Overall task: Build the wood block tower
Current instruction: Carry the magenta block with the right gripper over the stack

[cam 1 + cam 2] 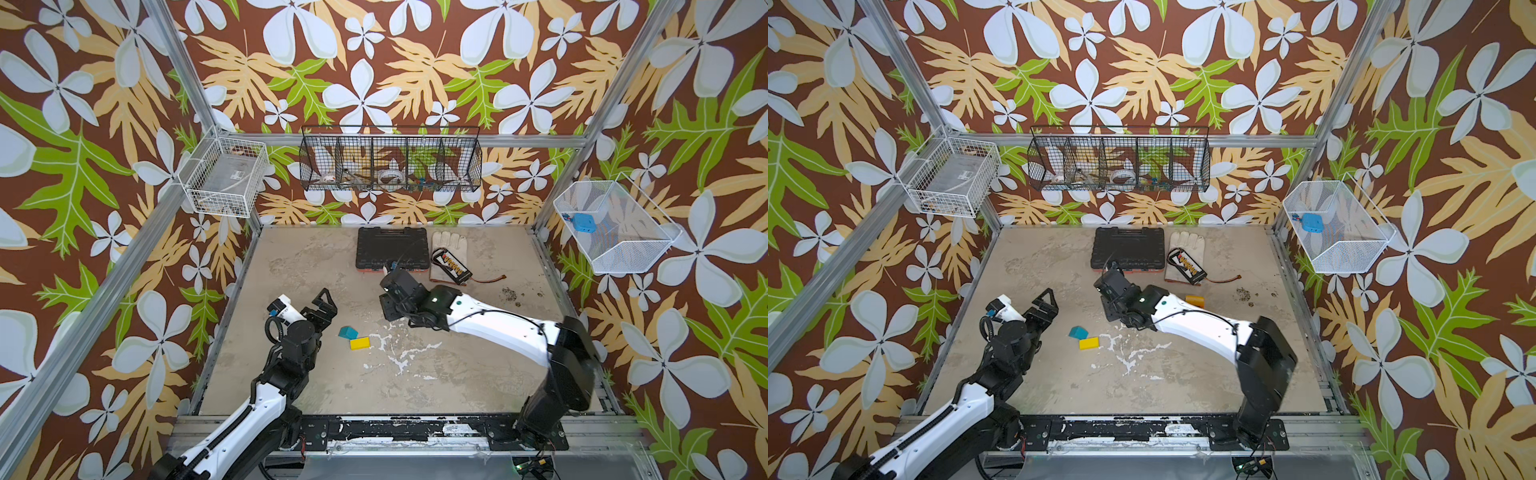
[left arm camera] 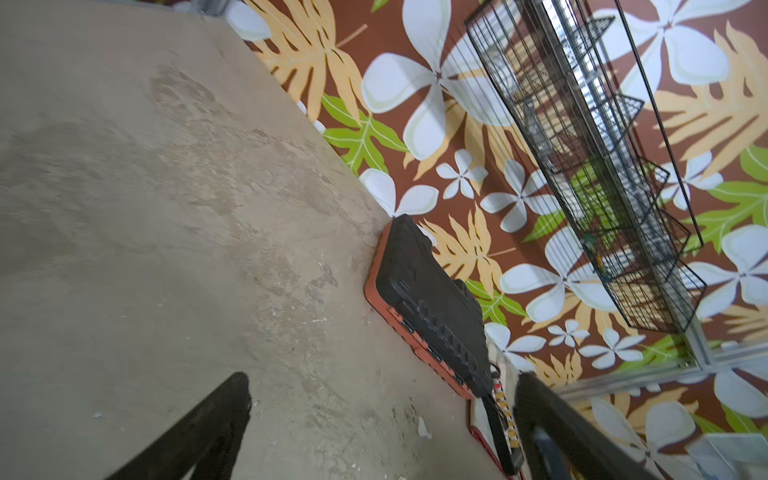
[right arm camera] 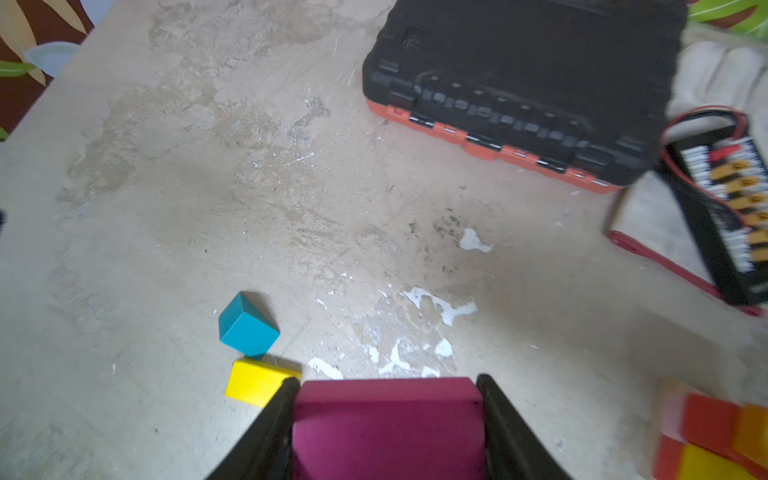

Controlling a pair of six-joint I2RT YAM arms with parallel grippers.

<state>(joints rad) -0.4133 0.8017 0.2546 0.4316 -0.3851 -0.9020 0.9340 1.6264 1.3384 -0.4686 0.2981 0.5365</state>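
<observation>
Magenta block in right pincer

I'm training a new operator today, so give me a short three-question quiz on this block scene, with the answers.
1. True or false: the left end effector holds a block.
2. Which block does the right end effector grip? A green, B magenta, C white.
3. Fill in: the teal block lies next to the ____ block.
Key: 1 false, it is open and empty. 2 B, the magenta block. 3 yellow, the yellow block.
</observation>
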